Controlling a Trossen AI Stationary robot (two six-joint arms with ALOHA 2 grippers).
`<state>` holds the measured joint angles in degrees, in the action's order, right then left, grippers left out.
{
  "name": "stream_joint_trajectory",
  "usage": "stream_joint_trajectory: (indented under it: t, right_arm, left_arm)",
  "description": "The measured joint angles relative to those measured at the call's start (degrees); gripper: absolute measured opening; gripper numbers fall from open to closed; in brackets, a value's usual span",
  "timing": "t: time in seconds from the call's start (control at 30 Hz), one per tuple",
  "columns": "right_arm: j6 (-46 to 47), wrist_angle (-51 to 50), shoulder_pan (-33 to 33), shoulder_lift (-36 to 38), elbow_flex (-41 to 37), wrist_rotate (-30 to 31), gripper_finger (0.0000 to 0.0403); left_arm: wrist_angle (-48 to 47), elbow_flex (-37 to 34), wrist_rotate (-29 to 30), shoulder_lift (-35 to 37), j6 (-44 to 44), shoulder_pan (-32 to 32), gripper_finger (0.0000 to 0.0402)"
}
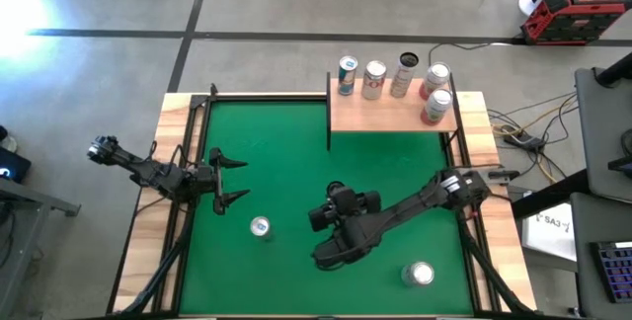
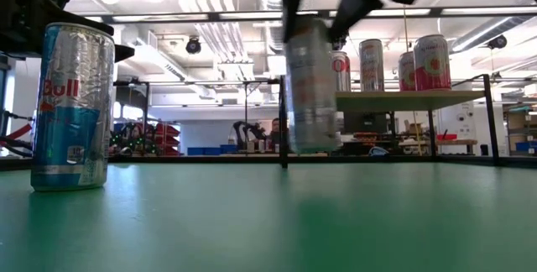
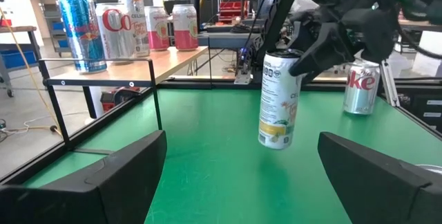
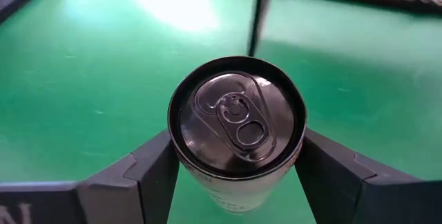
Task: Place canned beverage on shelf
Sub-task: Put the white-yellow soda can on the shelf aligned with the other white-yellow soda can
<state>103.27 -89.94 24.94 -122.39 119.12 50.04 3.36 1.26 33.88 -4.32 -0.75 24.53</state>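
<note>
Five cans (image 1: 390,80) are lined up on the shelf (image 1: 392,115) at the table's far edge, seen from above; a sixth, a tall pale can (image 3: 277,99), is held off the green tabletop (image 1: 286,162) by the right gripper (image 4: 236,172), its fingers clamped on either side just below the dark lid. From the high view that can shows only its dark lid beyond the arm; its lift clear of the felt is shown only by the left wrist and low views, while its pull-tab is seen only from the right wrist. The left gripper (image 1: 242,180) is kept at the table's left side, fingers spread wide and empty. Two more cans are left on the felt: a Red Bull can (image 2: 73,107) near the left gripper and a silver cola can (image 3: 361,86) at the near right.
</note>
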Motion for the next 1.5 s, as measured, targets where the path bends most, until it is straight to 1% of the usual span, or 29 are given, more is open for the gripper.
stream_joint_trajectory:
  t: [0.13, 0.3, 0.47, 0.7, 0.8, 0.97, 1.2, 1.4, 1.5]
  right_arm:
    - [6.23, 0.18, 2.08, 4.03, -7.32, -0.31, 0.0237]
    - [10.79, 0.49, 4.12, 9.96, -16.95, 2.69, 0.0237]
    - [9.99, 1.33, 5.22, 15.80, -25.36, 2.60, 0.0237]
    - [10.58, 8.08, 5.82, 24.35, -37.86, 2.69, 0.0237]
    - [10.28, 8.43, 5.82, 27.71, -42.38, 2.67, 0.0237]
    - [9.23, 9.22, 5.82, 33.38, -48.49, 2.62, 0.0237]
    - [8.43, 10.30, 5.80, 39.80, -55.07, 3.33, 0.0237]
    - [0.39, 17.69, 5.63, 44.22, -62.05, 4.15, 0.0237]
    - [0.03, 18.43, 4.93, 46.70, -65.28, 5.25, 0.0237]
  left_arm:
    - [0.00, 0.00, -0.01, 0.00, 0.00, 0.00, 0.0361]
    - [0.05, 0.00, 0.01, -0.04, 0.00, 0.00, 0.0361]
    - [0.04, 0.00, -0.01, -0.09, 0.00, 0.00, 0.0361]
    - [0.07, 0.00, 0.00, -0.09, 0.00, 0.00, 0.0361]
    - [0.06, 0.00, -0.01, -0.09, 0.00, 0.00, 0.0361]
    - [0.03, 0.00, 0.00, -0.09, 0.00, 0.00, 0.0361]
    - [0.05, 0.00, -0.01, -0.13, 0.00, 0.00, 0.0361]
    - [0.02, 0.00, -0.01, -0.11, 0.00, 0.00, 0.0361]
    - [0.02, 0.00, -0.01, -0.11, 0.00, 0.00, 0.0361]
